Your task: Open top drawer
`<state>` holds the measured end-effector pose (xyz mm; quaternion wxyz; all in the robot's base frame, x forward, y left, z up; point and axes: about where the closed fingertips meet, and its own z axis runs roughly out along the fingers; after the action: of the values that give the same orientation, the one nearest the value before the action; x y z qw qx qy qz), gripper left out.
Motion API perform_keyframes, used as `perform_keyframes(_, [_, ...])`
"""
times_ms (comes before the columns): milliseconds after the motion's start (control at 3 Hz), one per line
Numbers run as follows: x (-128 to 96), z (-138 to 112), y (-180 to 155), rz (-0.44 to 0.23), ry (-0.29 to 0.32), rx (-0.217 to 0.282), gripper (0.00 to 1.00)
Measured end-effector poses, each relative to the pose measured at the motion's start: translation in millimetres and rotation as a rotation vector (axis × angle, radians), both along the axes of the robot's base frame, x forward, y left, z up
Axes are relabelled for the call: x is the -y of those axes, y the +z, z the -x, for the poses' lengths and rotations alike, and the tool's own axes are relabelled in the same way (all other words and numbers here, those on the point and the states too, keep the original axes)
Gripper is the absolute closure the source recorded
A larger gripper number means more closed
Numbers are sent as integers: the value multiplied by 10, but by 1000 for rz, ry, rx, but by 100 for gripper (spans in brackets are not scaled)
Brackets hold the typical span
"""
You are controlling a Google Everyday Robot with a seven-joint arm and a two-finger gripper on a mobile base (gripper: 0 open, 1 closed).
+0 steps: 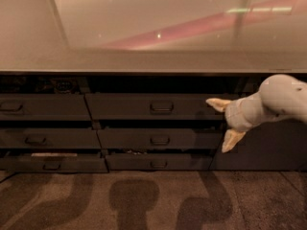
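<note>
1. Top drawer (120, 107): we find it directly under the surface (144, 61). It is the widest front in the upper row, and its right end reaches the gripper.
2. Condition: the front appears pushed in. No inner tray shows, only a dark gap above the front.
3. Gripper (215, 125): it sits at the right, close in front of the drawer's right end and well apart from the handle. The jaws stand wide apart, one pointing left and one pointing down, and hold nothing.
4. Handling, in our judgement: the front is rigid and flat and gives no purchase along its face. The small loop handle (161, 107) at centre is the only sound hold. A pull there, straight toward the near side, should keep so wide a drawer from racking.
5. Weight: we cannot assess it, as the contents are hidden.
6. Other containers: the middle drawer (160, 139) beneath shows nothing of its contents; the bottom drawer (158, 163) shows some clutter above its front.
7. The lower-left drawer (53, 164) sits slightly out, with a pale strip (48, 154) showing inside that we cannot identify.
</note>
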<state>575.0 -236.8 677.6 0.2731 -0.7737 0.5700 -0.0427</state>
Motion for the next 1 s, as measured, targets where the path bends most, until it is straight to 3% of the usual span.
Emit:
perform_keyframes(333, [201, -534, 534, -24, -73, 23, 0])
perform_keyframes(667, [201, -535, 530, -24, -73, 22, 0])
perform_keyframes(1000, [307, -721, 232, 26, -106, 7, 0])
